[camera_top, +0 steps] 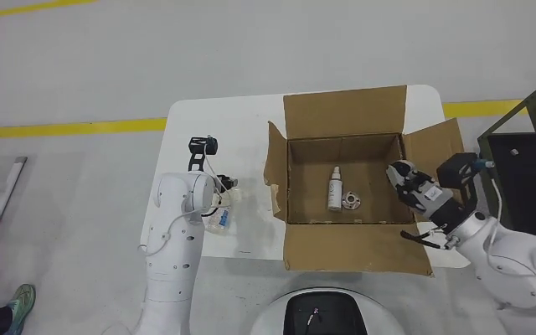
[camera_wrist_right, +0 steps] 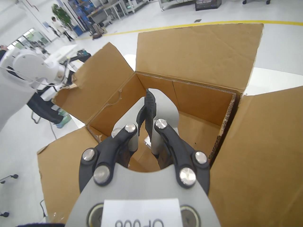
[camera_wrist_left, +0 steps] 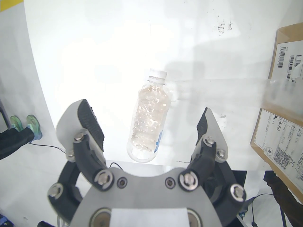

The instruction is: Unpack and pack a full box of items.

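Note:
An open cardboard box (camera_top: 343, 243) stands mid-table with its flaps spread. Inside lie a white spray bottle (camera_top: 335, 188) and a small round part (camera_top: 352, 200). A clear plastic bottle (camera_wrist_left: 148, 116) with a white cap lies on the white table (camera_top: 218, 126) left of the box. My left gripper (camera_wrist_left: 144, 109) hovers over this bottle, open, a finger on each side and not touching it. Over the box's right wall my right gripper (camera_wrist_right: 149, 98) hangs shut with nothing in it; in the top view the right gripper (camera_top: 400, 178) sits at that rim.
The box's left flap (camera_wrist_left: 284, 76), covered in labels, lies close to the clear bottle. A dark green frame (camera_top: 507, 142) stands off the table's right side. Bare table stretches beyond the bottle toward the far edge.

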Robot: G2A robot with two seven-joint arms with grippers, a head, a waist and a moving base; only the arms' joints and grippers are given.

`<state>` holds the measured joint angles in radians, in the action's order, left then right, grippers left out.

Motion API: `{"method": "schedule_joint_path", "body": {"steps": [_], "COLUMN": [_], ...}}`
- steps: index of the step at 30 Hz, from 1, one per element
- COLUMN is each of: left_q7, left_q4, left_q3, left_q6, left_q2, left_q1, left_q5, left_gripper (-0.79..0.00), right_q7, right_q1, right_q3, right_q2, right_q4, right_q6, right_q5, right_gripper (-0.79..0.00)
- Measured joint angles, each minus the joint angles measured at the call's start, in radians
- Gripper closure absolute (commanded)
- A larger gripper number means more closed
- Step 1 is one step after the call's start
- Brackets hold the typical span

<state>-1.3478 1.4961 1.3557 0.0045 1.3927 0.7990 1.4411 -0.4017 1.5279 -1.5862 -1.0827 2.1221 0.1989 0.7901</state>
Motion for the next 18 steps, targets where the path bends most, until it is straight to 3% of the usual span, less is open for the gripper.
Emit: {"method": "schedule_joint_path", "body": {"steps": [5, 8, 12, 18], "left_q7": [0.0, 0.0, 0.0, 0.0], "left_q4": [0.0, 0.0, 0.0, 0.0], "left_q3": [0.0, 0.0, 0.0, 0.0], "left_q6": [0.0, 0.0, 0.0, 0.0], "left_q2": [0.0, 0.0, 0.0, 0.0], "left_q1": [0.0, 0.0, 0.0, 0.0], "left_q5": [0.0, 0.0, 0.0, 0.0], "left_gripper": [-0.785, -0.785, -0.785, -0.785], "right_q7": [-0.256, -0.362, -0.423, -0.431], "right_q1": [-0.136, -0.221, -0.283, -0.307], "right_q3": [0.156, 0.248, 0.32, 0.336], "right_q2": [-0.008, -0.018, -0.031, -0.038], "right_q4": [0.002, -0.034, -0.083, -0.108], "right_q6": [-0.257, -0.345, -0.419, -0.424], "right_q5": [0.291, 0.392, 0.431, 0.396], "right_gripper": [0.0, 0.0, 0.0, 0.0]}}
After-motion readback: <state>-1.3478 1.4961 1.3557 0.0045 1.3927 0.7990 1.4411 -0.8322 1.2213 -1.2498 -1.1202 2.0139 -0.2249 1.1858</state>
